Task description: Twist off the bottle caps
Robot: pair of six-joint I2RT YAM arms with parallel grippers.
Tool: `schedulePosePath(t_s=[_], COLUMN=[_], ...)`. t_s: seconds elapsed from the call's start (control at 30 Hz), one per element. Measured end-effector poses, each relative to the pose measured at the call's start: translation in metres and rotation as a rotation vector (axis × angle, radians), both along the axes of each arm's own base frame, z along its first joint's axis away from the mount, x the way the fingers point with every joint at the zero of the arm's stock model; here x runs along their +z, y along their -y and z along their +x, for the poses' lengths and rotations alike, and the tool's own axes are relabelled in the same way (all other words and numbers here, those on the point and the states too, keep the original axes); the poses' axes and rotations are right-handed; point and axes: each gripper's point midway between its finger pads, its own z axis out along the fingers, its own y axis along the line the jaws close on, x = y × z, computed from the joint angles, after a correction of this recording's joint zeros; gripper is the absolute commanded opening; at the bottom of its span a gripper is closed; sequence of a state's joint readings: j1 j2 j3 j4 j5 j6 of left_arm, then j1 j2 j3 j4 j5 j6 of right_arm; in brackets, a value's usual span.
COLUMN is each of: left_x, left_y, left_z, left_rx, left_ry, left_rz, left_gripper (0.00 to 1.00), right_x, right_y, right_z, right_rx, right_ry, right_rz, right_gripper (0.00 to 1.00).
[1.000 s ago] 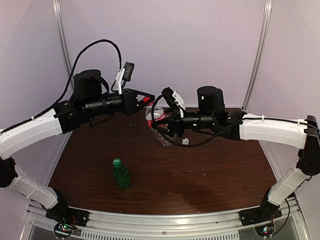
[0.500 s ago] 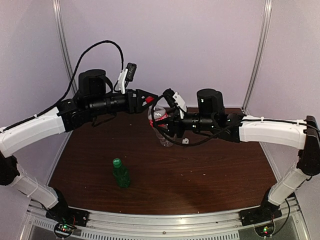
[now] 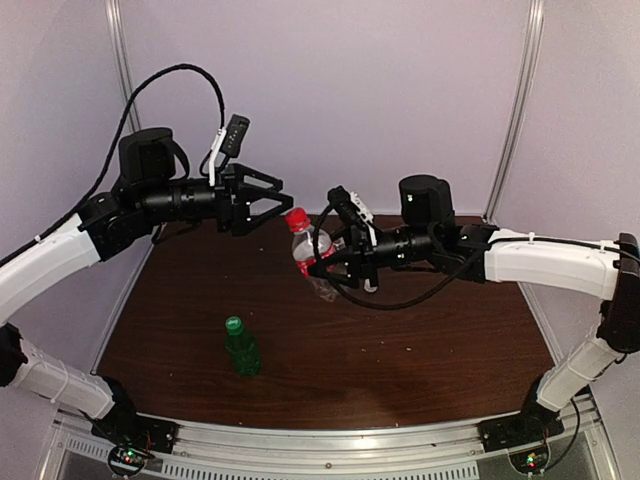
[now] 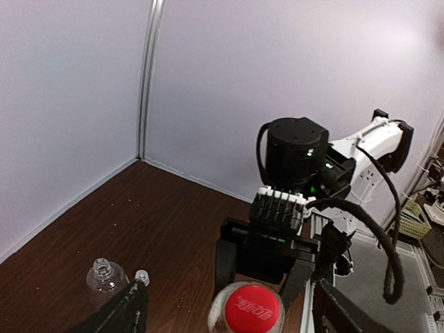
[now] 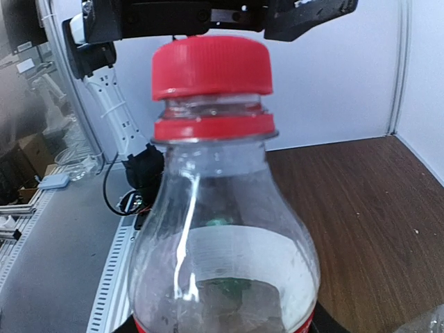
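Both left fingers (image 3: 270,203), earlier shut on the round red plastic cap (image 3: 296,216), now stand spread clear of it; right fingers (image 3: 318,266) grip its clear red-labelled bottle (image 3: 306,252) aloft; only the left wrist shows an uncapped clear bottle (image 4: 105,276) on the bench (image 4: 173,222).

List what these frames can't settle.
- Right fingers: right wrist view, hidden by the red-capped bottle and the bottom edge.
- Red cap looseness: right wrist view shows bare neck between cap and ring, but not how much thread still holds.
- Open clear bottle and white cap: missing from top view, presumably behind the left arm; base cut off in left wrist view.
- Green bottle: top view only, too small for detail.
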State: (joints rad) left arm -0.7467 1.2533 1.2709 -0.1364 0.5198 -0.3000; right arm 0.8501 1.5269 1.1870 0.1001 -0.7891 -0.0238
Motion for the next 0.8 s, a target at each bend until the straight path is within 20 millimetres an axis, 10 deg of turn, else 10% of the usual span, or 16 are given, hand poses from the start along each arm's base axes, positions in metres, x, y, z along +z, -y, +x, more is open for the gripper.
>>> schedulePosePath(t_s=[0.33, 0.8], left_x=[0.0, -0.013], left_y=[0.009, 0.019], left_z=[-0.054, -0.061], left_rx=[-0.334, -0.449], left_ry=[0.104, 0.093], left_rz=[-0.023, -0.038], left_gripper=[0.76, 0.42], right_x=[0.015, 0.011], right_y=[0.0, -0.006], right_z=[-0.046, -0.05], right_rx=[0.28, 0.343], right_ry=[-0.064, -0.121], right_rz=[0.054, 0.065], right_gripper=[0.36, 0.36])
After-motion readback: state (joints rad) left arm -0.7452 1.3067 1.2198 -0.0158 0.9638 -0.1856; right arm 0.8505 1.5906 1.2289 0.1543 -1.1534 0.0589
